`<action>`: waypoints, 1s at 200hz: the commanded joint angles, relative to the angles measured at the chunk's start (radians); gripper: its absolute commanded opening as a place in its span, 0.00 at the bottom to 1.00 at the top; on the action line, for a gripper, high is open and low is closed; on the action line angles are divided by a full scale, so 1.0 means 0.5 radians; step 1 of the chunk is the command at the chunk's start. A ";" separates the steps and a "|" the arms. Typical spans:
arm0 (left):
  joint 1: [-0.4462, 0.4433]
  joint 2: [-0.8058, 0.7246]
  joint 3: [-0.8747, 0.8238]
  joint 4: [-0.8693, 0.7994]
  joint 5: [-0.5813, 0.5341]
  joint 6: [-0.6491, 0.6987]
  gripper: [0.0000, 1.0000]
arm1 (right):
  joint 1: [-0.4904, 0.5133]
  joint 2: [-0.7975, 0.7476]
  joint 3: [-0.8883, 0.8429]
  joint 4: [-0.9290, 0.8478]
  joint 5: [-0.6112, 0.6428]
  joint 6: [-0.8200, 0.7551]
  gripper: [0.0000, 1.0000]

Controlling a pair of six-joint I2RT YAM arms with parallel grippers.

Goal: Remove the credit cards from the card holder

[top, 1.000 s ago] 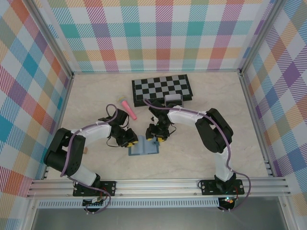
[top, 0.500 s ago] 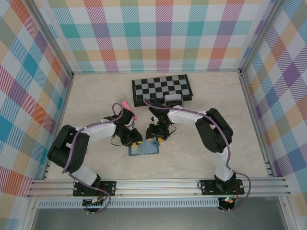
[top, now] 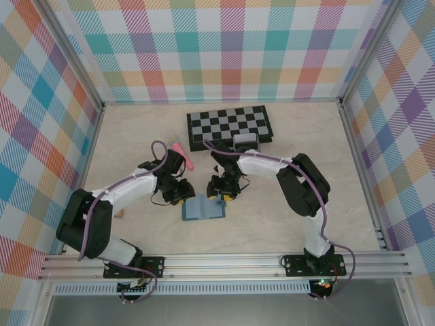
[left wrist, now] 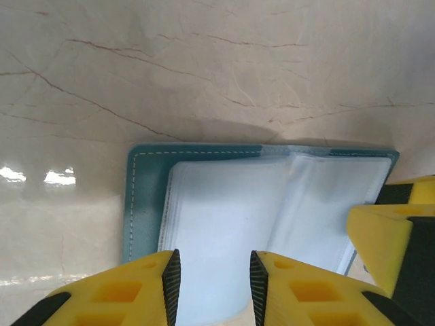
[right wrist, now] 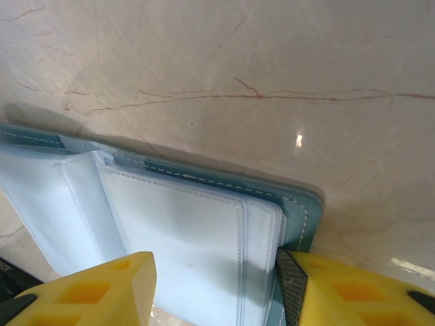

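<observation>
We see the card holder (top: 202, 209) lying open on the table (top: 285, 204), close to the arms and about in the middle. Its blue-grey cover faces down and its pale pockets face up. We cannot tell if any cards sit inside the pockets.

The left gripper (left wrist: 211, 275) hangs low over the left part of the holder. Its two yellow fingers (left wrist: 115, 299) stand a little apart, and we see the pale pocket in the gap between them. They are not squeezing anything.

The right gripper (right wrist: 216, 268) is at the other part of the holder, by its far edge. Its jaws stand wide apart with one pocket page between them. One black pad (right wrist: 291, 288) touches the edge of the blue cover. The other finger sits over the page. We cannot tell if they grip the holder or only rest on it.

Farther back lies the chessboard (top: 230, 125). A pale grey card (top: 245, 140) lies on its near edge. The pink marker (top: 185, 157) lies near the chessboard, partly hidden by the left arm.
</observation>
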 commanded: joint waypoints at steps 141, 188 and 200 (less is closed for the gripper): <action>0.015 0.166 -0.068 0.194 0.251 -0.007 0.19 | 0.013 0.093 0.048 -0.048 -0.048 -0.059 0.52; -0.014 0.112 -0.072 0.317 0.397 -0.047 0.00 | 0.012 0.105 0.056 -0.056 -0.081 -0.100 0.48; -0.024 0.126 -0.077 0.335 0.415 -0.051 0.00 | 0.012 0.109 0.060 -0.057 -0.083 -0.105 0.48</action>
